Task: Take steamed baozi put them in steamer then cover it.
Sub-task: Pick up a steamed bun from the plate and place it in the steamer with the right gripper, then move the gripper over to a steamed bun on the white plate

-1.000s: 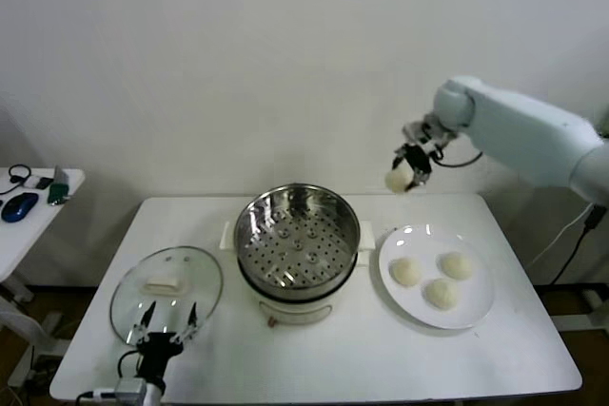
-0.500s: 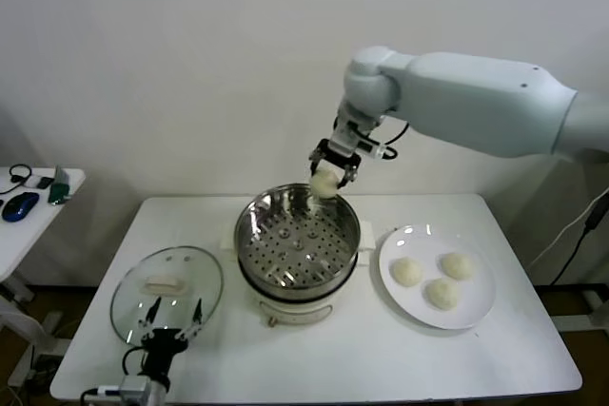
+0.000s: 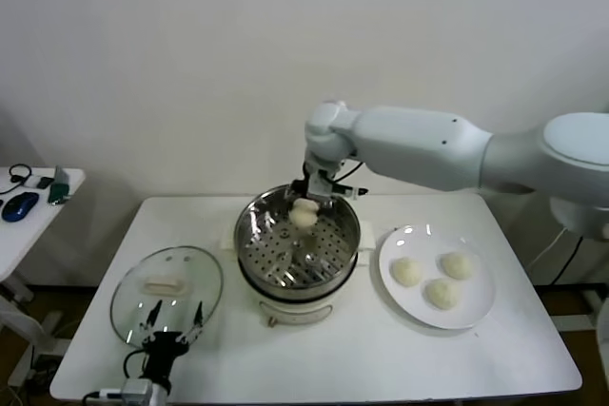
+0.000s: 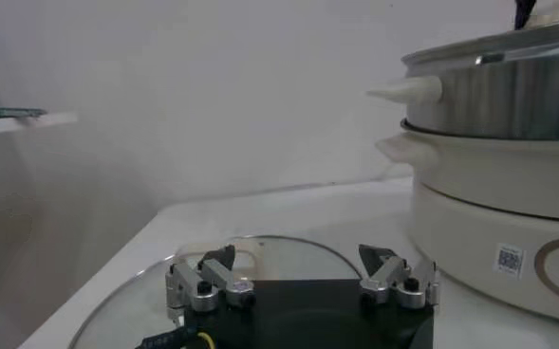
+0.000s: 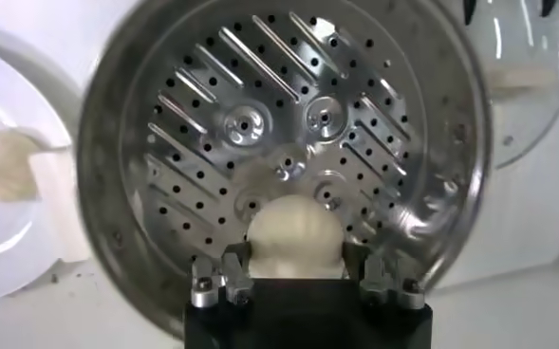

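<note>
My right gripper (image 3: 306, 204) is shut on a cream-white baozi (image 3: 304, 215) and holds it over the far part of the shiny perforated steamer (image 3: 297, 240), just above its bottom. In the right wrist view the baozi (image 5: 294, 237) sits between the fingers above the steamer (image 5: 165, 142). Three more baozi (image 3: 407, 272) lie on the white plate (image 3: 481, 306) to the right. The glass cover (image 3: 166, 287) with its cream handle lies flat on the table at the left. My left gripper (image 3: 169, 320) is open and empty at the cover's near edge, as the left wrist view (image 4: 300, 275) shows.
The steamer stands on a cream pot base (image 4: 493, 237) with side handles. A small side table (image 3: 29, 199) at the far left holds a mouse and small items. The white table (image 3: 381, 358) ends close in front of the left gripper.
My right arm has carried the baozi from above the plate's far side leftward over the steamer and lowered it into the basket. The left gripper has stayed by the cover.
</note>
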You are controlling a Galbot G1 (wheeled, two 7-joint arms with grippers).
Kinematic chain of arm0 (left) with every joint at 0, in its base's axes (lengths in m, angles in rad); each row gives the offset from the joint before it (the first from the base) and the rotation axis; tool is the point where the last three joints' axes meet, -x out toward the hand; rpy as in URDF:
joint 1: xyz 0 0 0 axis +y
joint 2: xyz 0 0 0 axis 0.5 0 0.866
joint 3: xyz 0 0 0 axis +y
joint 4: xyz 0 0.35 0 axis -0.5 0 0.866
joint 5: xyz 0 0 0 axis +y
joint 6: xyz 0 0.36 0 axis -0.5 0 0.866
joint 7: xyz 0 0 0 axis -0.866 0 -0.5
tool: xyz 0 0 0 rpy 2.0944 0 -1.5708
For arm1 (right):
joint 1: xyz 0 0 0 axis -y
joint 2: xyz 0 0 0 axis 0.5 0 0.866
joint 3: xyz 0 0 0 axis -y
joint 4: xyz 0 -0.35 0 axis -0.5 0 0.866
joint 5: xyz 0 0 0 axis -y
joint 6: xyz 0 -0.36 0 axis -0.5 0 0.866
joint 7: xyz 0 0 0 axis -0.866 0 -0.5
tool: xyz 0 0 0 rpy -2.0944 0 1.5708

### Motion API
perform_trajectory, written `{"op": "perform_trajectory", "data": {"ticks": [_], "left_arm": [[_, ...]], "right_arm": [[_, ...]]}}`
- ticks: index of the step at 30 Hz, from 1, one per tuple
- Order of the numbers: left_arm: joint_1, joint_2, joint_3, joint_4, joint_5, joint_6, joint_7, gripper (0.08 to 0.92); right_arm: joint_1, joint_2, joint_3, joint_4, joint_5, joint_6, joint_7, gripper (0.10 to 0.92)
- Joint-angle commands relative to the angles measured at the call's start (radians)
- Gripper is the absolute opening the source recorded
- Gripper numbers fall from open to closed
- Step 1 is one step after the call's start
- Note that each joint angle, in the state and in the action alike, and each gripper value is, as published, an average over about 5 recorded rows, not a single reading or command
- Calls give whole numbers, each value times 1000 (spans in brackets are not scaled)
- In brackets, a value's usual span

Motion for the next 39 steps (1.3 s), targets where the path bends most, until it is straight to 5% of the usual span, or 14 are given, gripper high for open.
{"op": "perform_trajectory", "data": {"ticks": [1,7,14,21,25,28,39], "left_arm": [[-1,-1,0,5,0,-4,-1,823],[-3,-2,0,7,0,-9,-2,823],[-2,-3,1,4,1,-10,-2,823],[0,-10,2,2,6,-10,-2,823],[0,-17,5,0,10,-10,-2,823],[0,-17,6,2,10,-12,-2,823],[-11,-16,12,7,8,-18,-2,823]], "right_arm": [[-111,69,40,-142,-128,54,34,653],[-121,97,66,-198,-140,73,46,681],[-58,82,64,-167,-46,80,24,812],[202,-24,-87,-87,397,65,-75,823],[391,-131,-317,-13,787,-76,-128,823],[482,-257,-459,67,945,-237,-147,823],[420,-593,-658,407,988,-680,63,823]]}}
